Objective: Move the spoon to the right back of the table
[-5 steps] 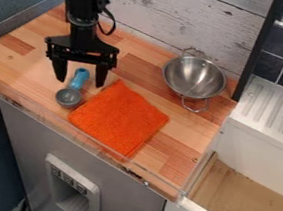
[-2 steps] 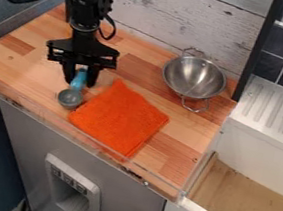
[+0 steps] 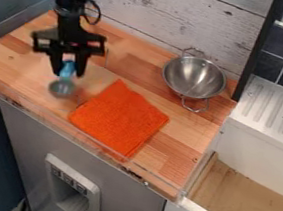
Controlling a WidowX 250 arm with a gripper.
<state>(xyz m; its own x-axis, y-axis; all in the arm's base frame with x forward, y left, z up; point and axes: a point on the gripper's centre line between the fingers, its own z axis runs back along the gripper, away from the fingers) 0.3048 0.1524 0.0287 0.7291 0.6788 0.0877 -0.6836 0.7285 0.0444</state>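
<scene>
Blue at the handle and grey at the bowl, the spoon (image 3: pixel 61 88) is held by its handle in the narrowed black gripper (image 3: pixel 67 71), at the view's left part of the wooden table (image 3: pixel 18 46). An orange cloth (image 3: pixel 120 118) is laid just to the spoon's right, and a metal bowl (image 3: pixel 192 77) is set farther right, near the plank wall (image 3: pixel 172 11).

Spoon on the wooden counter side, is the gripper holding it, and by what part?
Yes, the gripper holds the spoon by its blue handle.
</scene>
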